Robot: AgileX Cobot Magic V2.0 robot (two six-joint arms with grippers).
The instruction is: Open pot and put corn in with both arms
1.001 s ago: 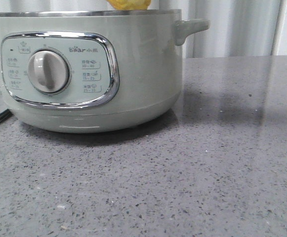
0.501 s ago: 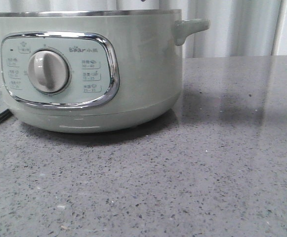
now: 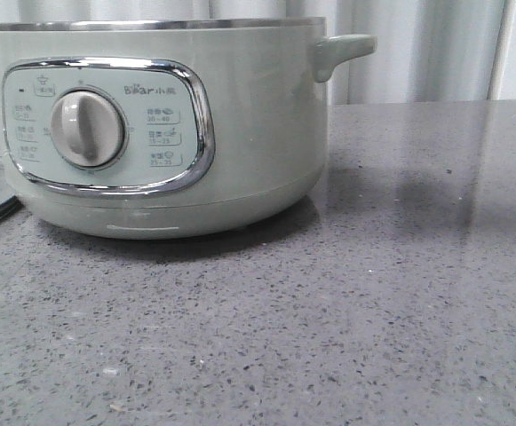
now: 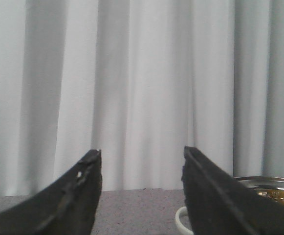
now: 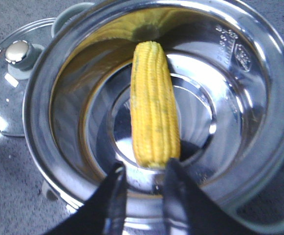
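Only right wrist view shows corn (image 5: 154, 105) inside pot (image 5: 273, 88).

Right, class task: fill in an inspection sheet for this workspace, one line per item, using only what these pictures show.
Surface: grey speckled table.
Job's things: pot open, no lid on; corn inside it.
Clutter: glass lid on the table beside the pot.
Grippers: left gripper open, holding nothing; right gripper above the pot, fingers parted at the corn's end, contact unclear.
Cables: none in view.
Surroundings: pale curtain.
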